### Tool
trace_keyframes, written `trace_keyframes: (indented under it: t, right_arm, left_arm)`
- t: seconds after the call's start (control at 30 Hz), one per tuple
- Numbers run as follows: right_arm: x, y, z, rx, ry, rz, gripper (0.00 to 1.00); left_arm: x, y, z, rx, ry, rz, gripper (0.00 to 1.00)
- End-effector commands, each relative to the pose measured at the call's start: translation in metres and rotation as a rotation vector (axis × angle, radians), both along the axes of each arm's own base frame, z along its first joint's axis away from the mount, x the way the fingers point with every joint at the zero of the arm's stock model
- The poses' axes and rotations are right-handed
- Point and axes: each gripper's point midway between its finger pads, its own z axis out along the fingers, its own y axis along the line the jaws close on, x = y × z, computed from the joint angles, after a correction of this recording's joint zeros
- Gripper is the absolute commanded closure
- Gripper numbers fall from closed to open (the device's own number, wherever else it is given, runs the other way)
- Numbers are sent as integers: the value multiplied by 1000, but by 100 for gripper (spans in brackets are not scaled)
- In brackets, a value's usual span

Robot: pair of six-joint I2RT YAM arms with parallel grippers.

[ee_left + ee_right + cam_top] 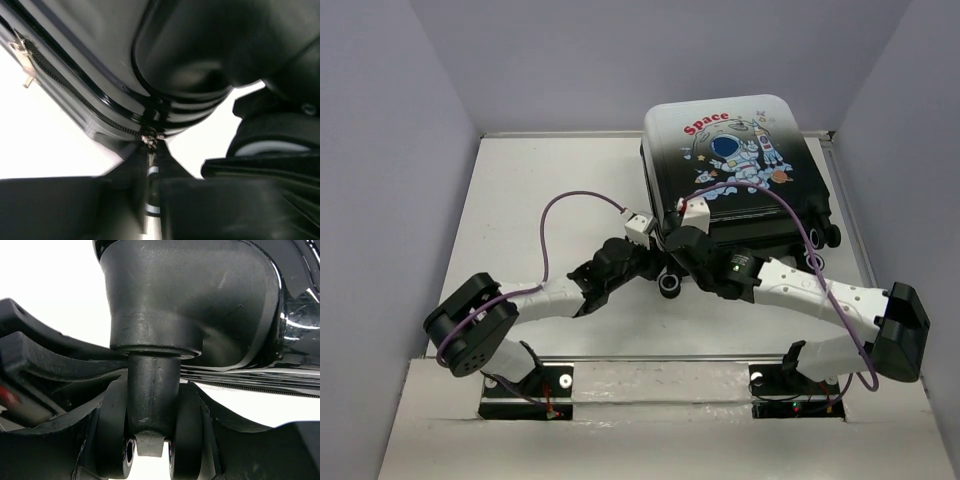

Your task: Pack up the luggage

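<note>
Looks like the luggage (735, 150) is shut, zipping's what's left
At its near-left corner, left gripper (150, 210) pinches the zipper pull (151, 167), right gripper (150, 440) clamps a wheel (187, 435).

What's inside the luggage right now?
Nothing inside shows: the luggage lies closed, printed shell up, so its interior is covered. The left gripper pinches a zipper pull at its near edge.

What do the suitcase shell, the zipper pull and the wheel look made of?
The suitcase shell looks like hard glossy plastic: sharp reflections run along its moulded ridges. The zipper pull is probably metal, given a silvery glint, though blurred. The wheel is matte black, plastic or rubber, unclear which; its housing looks like dull, scuffed moulded plastic.
</note>
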Motion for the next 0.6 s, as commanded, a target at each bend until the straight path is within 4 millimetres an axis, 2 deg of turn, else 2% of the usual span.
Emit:
trace_keyframes:
  t: [0.0,0.1,0.13,0.17,0.2,0.27,0.3,0.33,0.43,0.57]
  right_arm:
    - [1,24,48,180,-95,62,93]
    - [-2,19,43,178,-91,55,93]
    - [-5,15,46,191,-95,57,93]
    - [-7,11,39,181,-86,57,93]
    - [-11,8,37,181,-79,62,93]
    - [-18,1,41,207,-82,75,93]
    - [-22,-3,34,197,-70,88,93]
    - [-28,-4,31,191,-54,113,93]
    - [-40,-13,22,164,-15,147,93]
    - [-53,-15,17,165,15,196,93]
  left_arm:
    - [32,6,36,-51,-125,133,94]
    - [32,15,32,-4,-131,155,94]
    - [34,23,26,32,-119,192,94]
    - [35,30,19,62,-112,215,94]
    - [38,45,13,104,-104,277,94]
    - [38,64,2,140,-88,333,94]
    - [43,78,4,138,-88,380,94]
    - [46,91,-2,161,-71,427,94]
    - [59,120,-5,203,-59,537,94]
    - [80,138,2,207,-57,630,94]
